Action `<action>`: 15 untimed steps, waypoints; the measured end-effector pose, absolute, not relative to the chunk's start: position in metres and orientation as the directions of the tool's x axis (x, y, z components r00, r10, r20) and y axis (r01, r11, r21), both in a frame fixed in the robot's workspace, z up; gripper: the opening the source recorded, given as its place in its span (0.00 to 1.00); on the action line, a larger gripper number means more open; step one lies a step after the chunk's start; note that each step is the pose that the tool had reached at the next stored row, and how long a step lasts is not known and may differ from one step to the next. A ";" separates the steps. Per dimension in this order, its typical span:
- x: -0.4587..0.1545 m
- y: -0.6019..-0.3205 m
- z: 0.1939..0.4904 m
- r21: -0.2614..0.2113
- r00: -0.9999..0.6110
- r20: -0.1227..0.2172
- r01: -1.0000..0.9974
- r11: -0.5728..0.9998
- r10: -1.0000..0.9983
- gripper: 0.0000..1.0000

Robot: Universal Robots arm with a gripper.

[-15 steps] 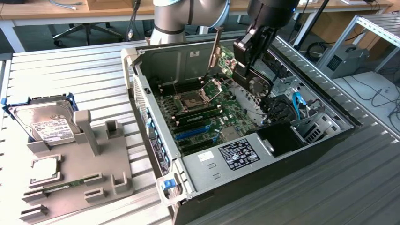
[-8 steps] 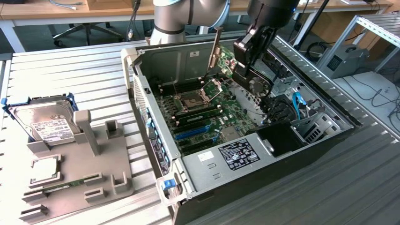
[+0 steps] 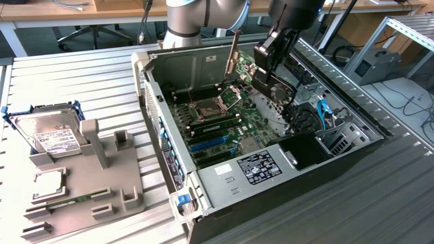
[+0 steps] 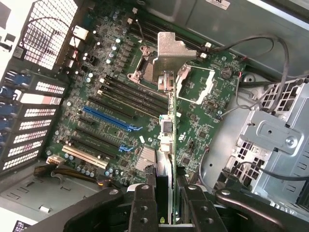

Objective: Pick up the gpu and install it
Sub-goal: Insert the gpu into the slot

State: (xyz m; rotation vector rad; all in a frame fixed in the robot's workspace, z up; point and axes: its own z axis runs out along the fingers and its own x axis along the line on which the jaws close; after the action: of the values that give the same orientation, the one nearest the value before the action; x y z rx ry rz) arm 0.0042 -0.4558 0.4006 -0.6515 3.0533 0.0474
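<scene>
The gpu (image 3: 277, 90) hangs on edge above the open computer case (image 3: 203, 168). I judge it is held that way so its lower edge can meet the slots on the motherboard (image 4: 120, 111). The tool (image 4: 166, 208) is nearly closed. Its 2 fingers (image 4: 144, 208) clamp the card, which is not yet seated.

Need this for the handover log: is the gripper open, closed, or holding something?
Gripper: closed on the gpu, held edge-on above the motherboard.
</scene>
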 end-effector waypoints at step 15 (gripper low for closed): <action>0.004 -0.456 0.401 0.026 -0.897 -0.025 -0.441 0.897 -0.441 0.26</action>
State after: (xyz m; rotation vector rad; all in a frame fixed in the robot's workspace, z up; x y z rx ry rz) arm 0.0042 -0.4558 0.4006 -0.7073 3.0414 0.0480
